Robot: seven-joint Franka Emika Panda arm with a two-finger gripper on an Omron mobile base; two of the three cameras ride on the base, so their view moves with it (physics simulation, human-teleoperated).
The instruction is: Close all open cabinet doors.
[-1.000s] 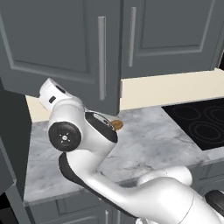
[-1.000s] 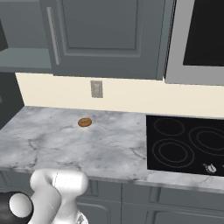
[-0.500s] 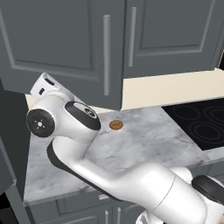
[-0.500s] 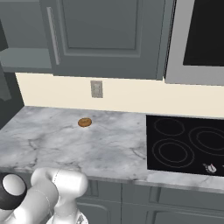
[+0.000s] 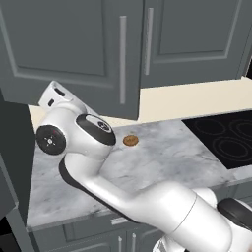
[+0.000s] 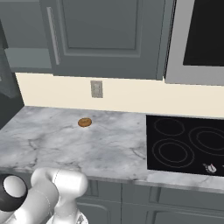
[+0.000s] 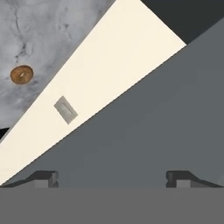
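Grey marbled stone makes up your bench [image 6: 109, 144], with a cream wall behind it and dark grey cabinets hung above. Look first at the cabinet doors: the left door [image 5: 64, 54] stands swung out over the bench toward you, its lower edge hanging forward of the wall, while the right door [image 5: 197, 39] beside it lies flush with the cabinet front. Each has a recessed rectangular panel and a long upright silver bar handle [image 5: 122, 59] near the meeting edge. In the hand view a broad grey door face [image 7: 153, 131] runs slantwise just ahead of the claw [image 7: 112, 178], whose two dark tips stand spread wide apart with nothing between them.

Below the doors you have a small round brown cookie-like disc [image 6: 85, 122] lying on the bench, well apart from everything else. A grey wall outlet [image 6: 96, 89] sits on the cream wall above it. To the right, a black cooktop [image 6: 188, 148] is set into the bench, under a silver-framed microwave [image 6: 197, 39]. The white arm's elbow crosses in front of the bench's left part in the left base view.
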